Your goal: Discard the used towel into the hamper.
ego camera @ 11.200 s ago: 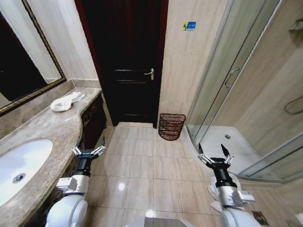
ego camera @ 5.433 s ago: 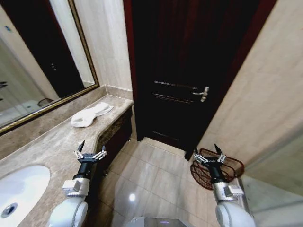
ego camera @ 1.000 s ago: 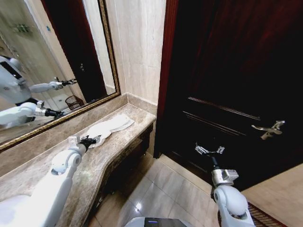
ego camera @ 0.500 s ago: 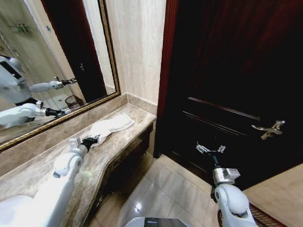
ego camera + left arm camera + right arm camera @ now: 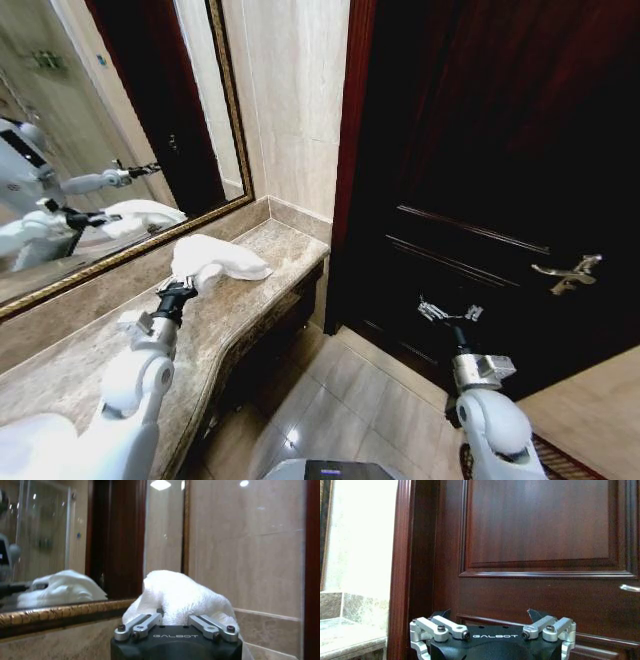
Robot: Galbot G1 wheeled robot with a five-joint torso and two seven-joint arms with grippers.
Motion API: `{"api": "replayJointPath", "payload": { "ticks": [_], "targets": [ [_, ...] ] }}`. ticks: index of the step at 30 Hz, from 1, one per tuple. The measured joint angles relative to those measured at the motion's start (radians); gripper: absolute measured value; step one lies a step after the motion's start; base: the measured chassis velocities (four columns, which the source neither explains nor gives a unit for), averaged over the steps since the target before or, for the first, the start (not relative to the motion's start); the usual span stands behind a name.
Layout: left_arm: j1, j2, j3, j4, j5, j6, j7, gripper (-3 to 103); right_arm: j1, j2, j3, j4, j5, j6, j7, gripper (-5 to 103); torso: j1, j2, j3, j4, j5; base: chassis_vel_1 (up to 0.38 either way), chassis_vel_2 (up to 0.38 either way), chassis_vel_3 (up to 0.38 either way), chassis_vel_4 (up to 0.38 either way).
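A: Towel status? Crumpled white terry towel (image 5: 212,260) is pinched in the left gripper (image 5: 183,288), fingers clamped on its near end, bunched up into a mound above the jaws.

B: Confirmed in the left wrist view, white cloth (image 5: 176,599) heaped right over the closed fingers (image 5: 142,624). Where's it sit relative to the counter?

A: Over the far end of the brown marble vanity counter (image 5: 230,310), near the corner by the beige tiled wall (image 5: 290,100). Far tip of the towel looks to touch the countertop; can't tell for sure.

B: Mirror?

A: Gold-framed wall mirror (image 5: 120,150) just behind it, reflecting the towel and the robot's arms.

B: Right gripper?

A: Right gripper (image 5: 448,312) held out low in front of the dark reddish-brown panelled wooden door (image 5: 480,170), fingers spread apart, holding nothing. Right wrist view shows both fingers (image 5: 440,626) wide, facing the door panel.

B: Hamper?

A: Only a sliver of dark reddish-brown open-weave basket (image 5: 560,462) at the lower right corner on the floor, behind the right arm, well apart from the towel.

B: Silver lever door handle (image 5: 565,272) off to the right of the right gripper.
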Motion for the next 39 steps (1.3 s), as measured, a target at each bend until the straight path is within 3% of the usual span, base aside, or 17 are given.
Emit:
{"api": "replayJointPath", "payload": {
  "ticks": [1, 3, 5, 9, 39],
  "targets": [
    [0.053, -0.029, -0.007, -0.017, 0.039, -0.058, 0.017, 6, -0.003, 0.005, 0.002, 0.005, 0.000, 0.001, 0.000, 100, 0.000, 0.000, 0.000, 0.0001, 0.0001, 0.000, 0.000, 0.000, 0.000],
    [0.078, -0.047, -0.010, -0.023, 0.057, -0.092, 0.021, 6, -0.005, 0.008, 0.002, 0.006, -0.001, 0.001, 0.000, 100, 0.000, 0.000, 0.000, 0.0004, -0.0002, 0.000, 0.000, 0.000, 0.000],
    [0.132, -0.090, -0.014, -0.031, 0.088, -0.171, 0.017, 6, -0.008, 0.014, 0.001, 0.007, -0.004, 0.005, 0.000, 100, 0.000, 0.000, 0.000, 0.0005, -0.0001, 0.000, 0.000, 0.000, 0.000],
    [0.167, -0.120, -0.014, -0.034, 0.102, -0.212, 0.009, 6, -0.009, 0.018, -0.002, 0.009, -0.007, 0.007, -0.001, 100, 0.000, 0.000, 0.000, 0.0003, -0.0001, 0.000, 0.000, 0.000, 0.000],
    [0.151, -0.129, 0.025, 0.001, 0.190, -0.204, 0.035, 6, -0.005, 0.020, -0.010, 0.034, -0.011, -0.033, -0.001, 100, 0.000, 0.000, 0.000, 0.0003, -0.0002, 0.000, 0.000, 0.000, 0.000]
  ]
}}
